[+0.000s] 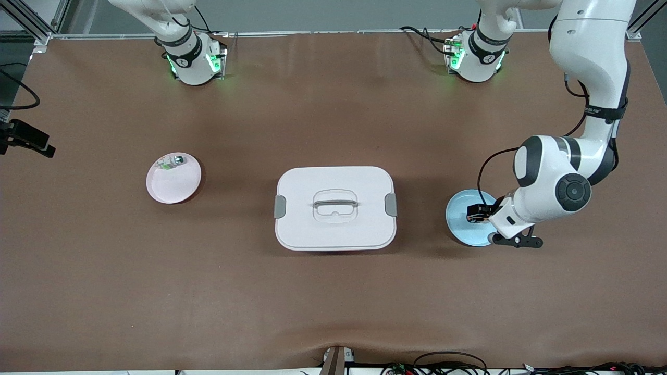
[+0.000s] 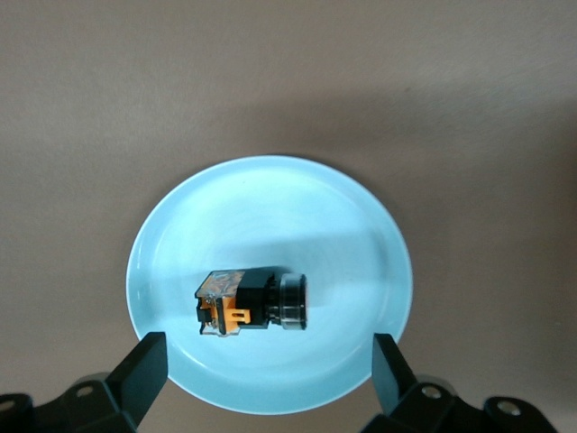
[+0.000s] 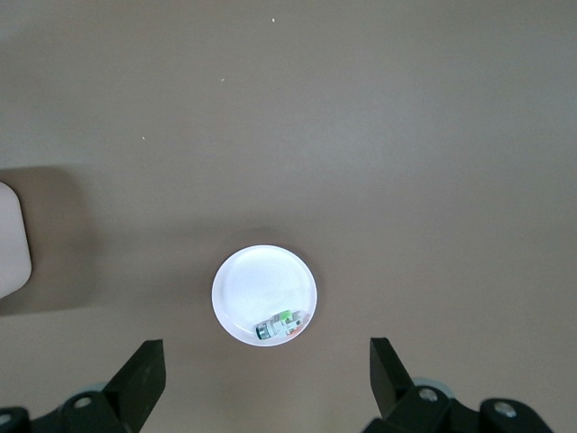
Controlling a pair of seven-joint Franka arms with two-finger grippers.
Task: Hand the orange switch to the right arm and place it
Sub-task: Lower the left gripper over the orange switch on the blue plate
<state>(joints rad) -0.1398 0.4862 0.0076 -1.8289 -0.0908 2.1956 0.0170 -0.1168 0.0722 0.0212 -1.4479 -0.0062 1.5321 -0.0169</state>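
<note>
The orange switch (image 2: 252, 302) lies on its side in the blue plate (image 2: 270, 198), toward the left arm's end of the counter (image 1: 333, 302). Its long axis runs level with the plate, roughly along the line between my 2 left fingertips (image 2: 149, 356), with the dark round cap at 1 end and the orange-tan terminal block at the other. I have the left pincer (image 2: 268, 361) low over that plate, spread wide and holding nothing, the switch lying below its fingers. The risk I see from here: closing along the long axis means squeezing the part end to end, and the rounded cap could slip off a pad and skid across the smooth plate, or the plate itself could slide if a fingertip catches its rim. The right pincer (image 3: 266, 365) waits high over the pink plate (image 1: 173, 179), also open and empty; that plate carries a small silver-and-green part (image 1: 172, 162). A white lidded box (image 1: 335, 207) sits on the counter between both plates.
</note>
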